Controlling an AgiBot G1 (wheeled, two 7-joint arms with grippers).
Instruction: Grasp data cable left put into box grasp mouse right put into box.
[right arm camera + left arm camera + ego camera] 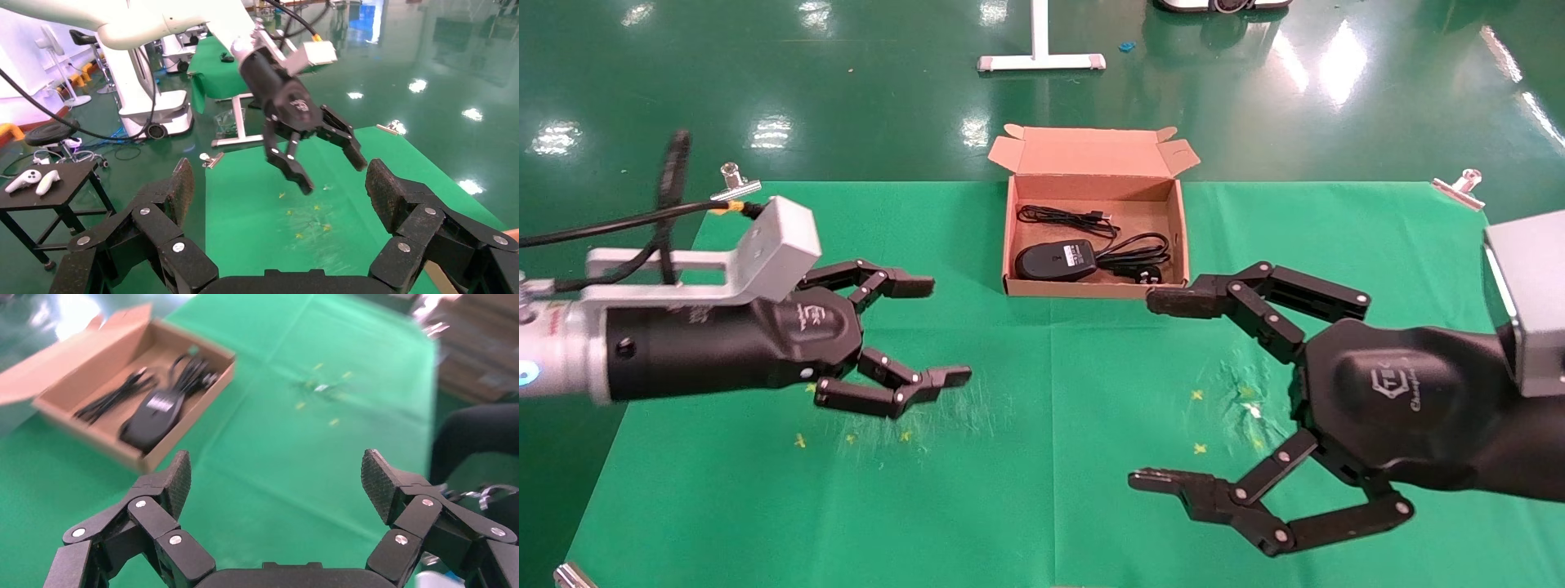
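The brown box (1012,245) stands open at the back middle of the green table, flap lid raised behind it. Inside lies the black mouse (1056,260), label side up, its thin cord (1062,216) coiled behind it. The thicker data cable (1138,251) is bundled beside the mouse on the box's right side. The left wrist view shows the same box (177,444), mouse (150,413) and data cable (193,373). My left gripper (945,329) (276,474) hovers open and empty, front-left of the box. My right gripper (1144,390) (278,187) is open and empty, front-right of the box.
Metal clips (731,186) (1459,189) pin the green cloth (1042,457) at the back corners. Small yellow marks (1197,395) dot the cloth. A white stand base (1040,59) sits on the floor beyond. The right wrist view shows the left gripper (335,174) farther off.
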